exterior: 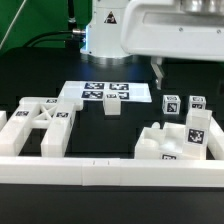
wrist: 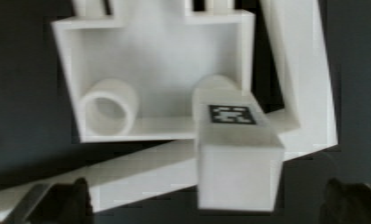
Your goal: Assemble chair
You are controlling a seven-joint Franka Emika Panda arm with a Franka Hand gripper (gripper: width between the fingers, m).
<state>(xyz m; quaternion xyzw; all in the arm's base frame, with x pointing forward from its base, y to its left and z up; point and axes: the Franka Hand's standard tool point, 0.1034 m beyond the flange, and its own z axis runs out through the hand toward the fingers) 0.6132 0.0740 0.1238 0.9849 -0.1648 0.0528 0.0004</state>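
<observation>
Behind the marker board [exterior: 105, 92] rises the arm [exterior: 108, 25] — glossy white, rounded shells, with a small dark triangular mark on its column. Above the board's corner at the exterior view's right, a broad white housing with a grey underside carries the gripper [wrist: 200, 200] — its fingers [wrist: 57, 200] slim, dull grey.

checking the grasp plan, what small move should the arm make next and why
Probably lower straight down: the gripper is open, its fingertips flank the tagged white block in the wrist view without touching it, so descending should bring it between them for closing.
</observation>
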